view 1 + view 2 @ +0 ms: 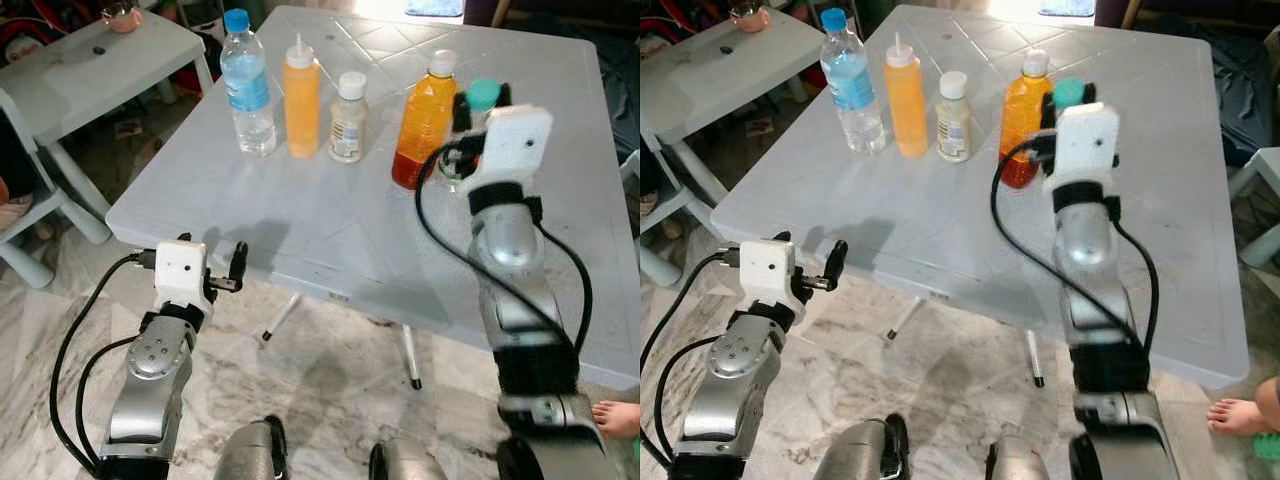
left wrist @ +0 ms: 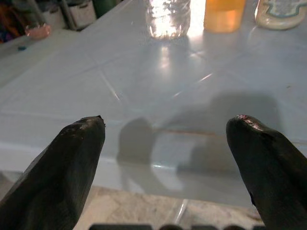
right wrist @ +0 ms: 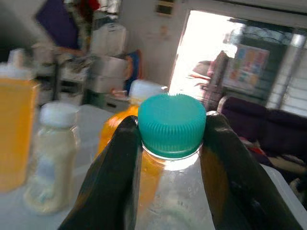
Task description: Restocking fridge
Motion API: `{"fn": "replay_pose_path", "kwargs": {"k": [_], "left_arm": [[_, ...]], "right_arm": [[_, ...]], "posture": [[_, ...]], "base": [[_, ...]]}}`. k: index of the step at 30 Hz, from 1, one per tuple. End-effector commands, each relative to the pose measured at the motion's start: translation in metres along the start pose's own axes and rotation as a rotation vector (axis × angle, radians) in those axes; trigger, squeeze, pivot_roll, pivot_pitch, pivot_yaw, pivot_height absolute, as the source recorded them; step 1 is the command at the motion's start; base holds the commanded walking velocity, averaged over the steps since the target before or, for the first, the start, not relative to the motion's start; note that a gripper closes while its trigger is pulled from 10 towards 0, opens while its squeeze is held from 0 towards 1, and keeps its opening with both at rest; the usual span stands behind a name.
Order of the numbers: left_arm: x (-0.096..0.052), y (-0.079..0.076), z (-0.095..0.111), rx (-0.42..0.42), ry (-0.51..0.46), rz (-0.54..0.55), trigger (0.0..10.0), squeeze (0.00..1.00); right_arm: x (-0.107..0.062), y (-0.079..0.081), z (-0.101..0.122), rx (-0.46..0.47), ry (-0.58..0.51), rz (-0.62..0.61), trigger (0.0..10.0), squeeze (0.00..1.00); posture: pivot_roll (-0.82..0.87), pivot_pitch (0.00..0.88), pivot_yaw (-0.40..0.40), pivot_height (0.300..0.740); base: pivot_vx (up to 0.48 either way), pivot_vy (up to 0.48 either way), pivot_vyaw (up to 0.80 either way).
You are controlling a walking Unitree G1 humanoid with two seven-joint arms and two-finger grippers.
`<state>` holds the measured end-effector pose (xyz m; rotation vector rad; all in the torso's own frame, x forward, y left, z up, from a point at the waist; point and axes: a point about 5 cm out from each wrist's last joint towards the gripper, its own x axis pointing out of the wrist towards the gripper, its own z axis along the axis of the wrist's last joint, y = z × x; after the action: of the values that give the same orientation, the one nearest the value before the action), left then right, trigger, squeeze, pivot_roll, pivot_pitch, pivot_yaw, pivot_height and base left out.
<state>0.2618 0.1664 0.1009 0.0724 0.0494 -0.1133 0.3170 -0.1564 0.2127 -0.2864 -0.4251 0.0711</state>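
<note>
The left claw (image 1: 238, 268) hangs just off the near edge of the white plastic surface (image 1: 330, 230), at about 7 o'clock from the row of bottles, its two black fingers (image 2: 72, 158) spread wide apart and holding nothing. On the surface, running left to right, stand a clear water bottle with a blue cap (image 1: 247, 85), an orange squeeze bottle with a white nozzle (image 1: 301, 98), a small pale bottle with a white cap (image 1: 348, 119), and an orange juice bottle with a white cap (image 1: 425, 120). At 3 o'clock from that juice bottle, just beside it, a clear bottle with a teal ribbed cap (image 3: 171, 125) is moving with the right claw. The right claw (image 1: 484, 104) is clamped on this bottle's neck, one finger on each side just beneath the cap, the bottle upright between them.
</note>
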Motion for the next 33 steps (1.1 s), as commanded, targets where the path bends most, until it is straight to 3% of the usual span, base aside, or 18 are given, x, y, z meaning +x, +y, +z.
{"fn": "replay_pose_path", "kwargs": {"k": [1,10,14,17,22,27,33], "left_arm": [[-0.002,0.004,-0.006,0.005,0.030,0.015,10.0,0.00],[-0.001,-0.002,-0.010,-0.018,0.036,0.011,10.0,0.00],[0.000,-0.011,-0.013,-0.035,0.040,-0.003,10.0,0.00],[0.005,-0.013,-0.008,-0.043,0.019,0.005,10.0,0.00],[0.007,-0.016,-0.008,-0.043,0.017,-0.005,10.0,0.00],[0.007,-0.017,-0.008,-0.043,0.012,-0.004,10.0,0.00],[0.006,-0.017,-0.010,-0.047,0.017,0.004,10.0,0.00]], "right_arm": [[-0.019,0.009,-0.024,0.017,0.139,0.104,10.0,0.00],[-0.046,0.016,-0.031,0.017,0.169,0.167,10.0,0.00],[-0.047,0.018,-0.033,0.093,0.185,0.035,10.0,0.00],[-0.050,0.008,-0.042,0.127,0.236,-0.134,10.0,0.00],[-0.058,0.012,-0.052,0.138,0.285,-0.157,10.0,0.00],[-0.056,0.019,-0.044,0.123,0.239,-0.098,10.0,0.00],[-0.041,0.015,-0.026,0.090,0.147,-0.081,10.0,0.00]], "posture": [[-0.04,0.119,0.060,0.740],[-0.06,0.104,0.037,0.740],[-0.06,0.088,0.018,0.740],[-0.05,0.097,0.006,0.740],[-0.05,0.100,-0.004,0.740],[-0.05,0.101,-0.012,0.740],[-0.06,0.101,-0.016,0.740]], "base": [[-0.277,0.000,0.00],[-0.337,0.000,0.00],[-0.356,0.000,0.00],[-0.361,0.000,0.00],[-0.360,0.000,0.00],[-0.360,0.000,0.00],[-0.354,0.000,0.00]]}}
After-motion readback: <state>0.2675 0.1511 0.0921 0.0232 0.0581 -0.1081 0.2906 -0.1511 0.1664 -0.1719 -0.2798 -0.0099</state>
